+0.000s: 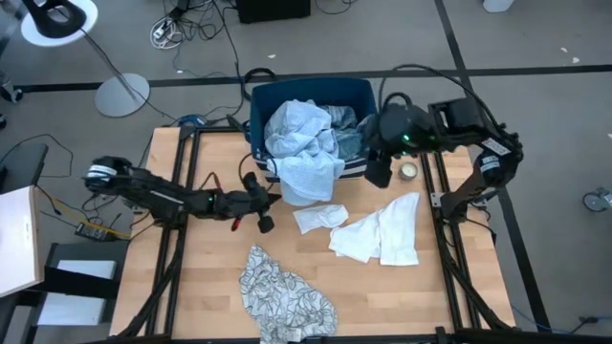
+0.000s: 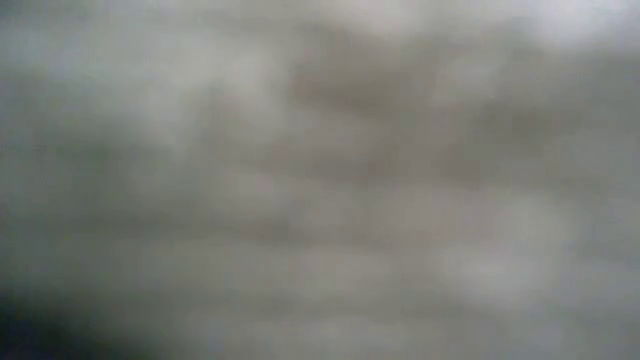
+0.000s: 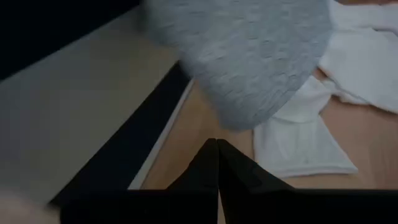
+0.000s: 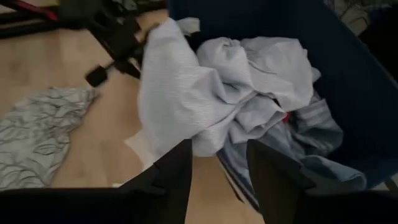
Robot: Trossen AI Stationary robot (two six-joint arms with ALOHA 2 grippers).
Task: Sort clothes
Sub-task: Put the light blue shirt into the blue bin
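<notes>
The wooden table fills the centre of the high view, with the dark blue plastic bin at its upper edge, just above centre. A pale blue garment spills out of the bin's front and hangs down over the rim onto the table; blue-striped fabric lies deeper inside the bin. The grey-white leaf-print garment lies crumpled at the lower centre of the frame, well apart from the bin. Two white garments sit right of centre: a larger one and a smaller folded piece just below the hanging pale blue cloth. The left gripper reaches in from the left, beside the hanging cloth, its fingers pressed together and holding nothing. The right gripper hovers at the bin's right front corner, fingers spread apart and empty. The low view is fully blurred.
</notes>
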